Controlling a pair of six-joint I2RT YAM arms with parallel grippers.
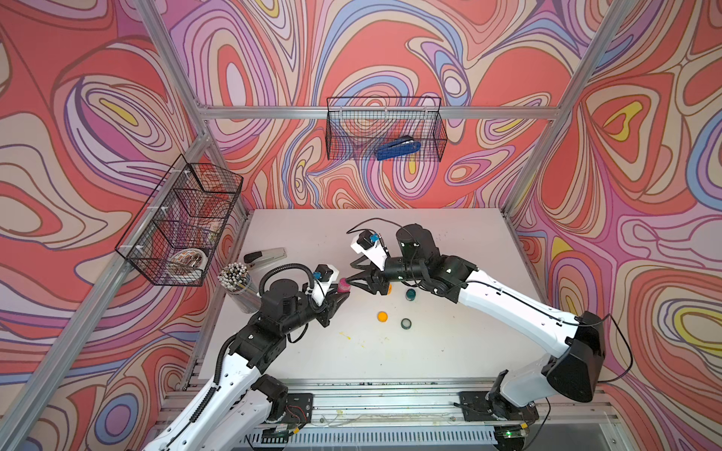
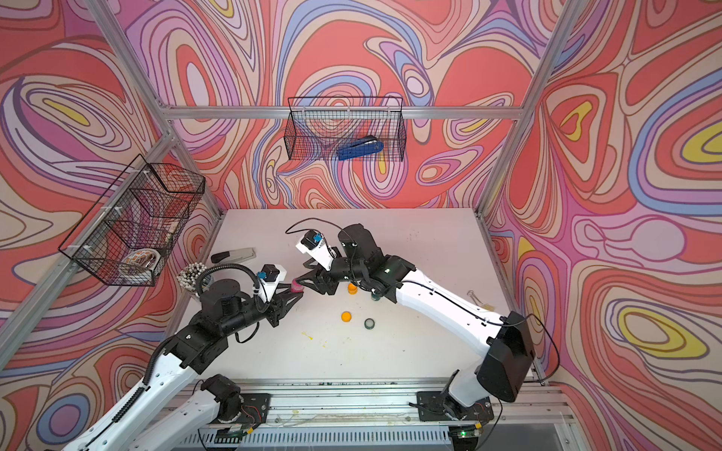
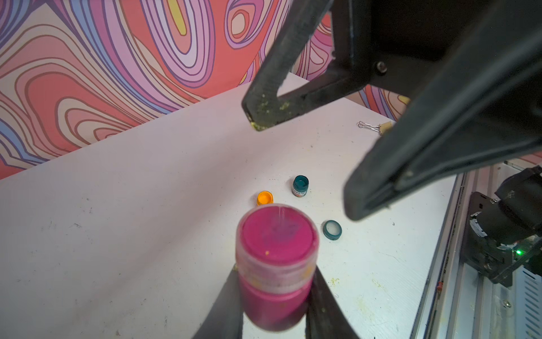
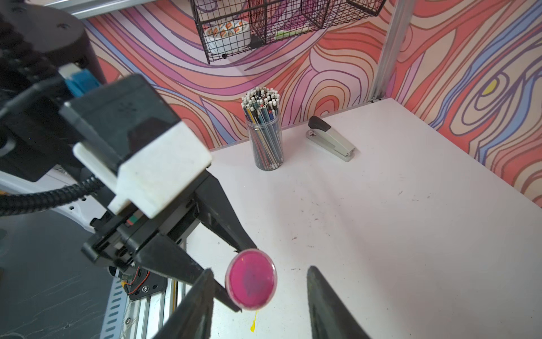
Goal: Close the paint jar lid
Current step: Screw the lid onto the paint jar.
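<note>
pink paint jar (image 1: 344,286) sits pinched in my left gripper (image 1: 340,293) over the table (image 1: 449,351) in both top views, right gripper (image 1: 350,274) spread beside it; i count three jars with the orange jar (image 2: 352,288) and teal jar (image 1: 411,293), and two loose lids, orange lid (image 1: 382,316) and teal lid (image 1: 406,323). left wrist view shows the clear lid (image 3: 277,234) seated, so i judge tightening is in hand. right wrist view has it between parted fingers (image 4: 193,308), untouched: next, centre, close, twist.

Both top views look steeply down from the front onto the white tabletop (image 1: 449,351). Close wrist views face each other, sharing the pink clear-lidded paint jar (image 3: 275,293).
</note>
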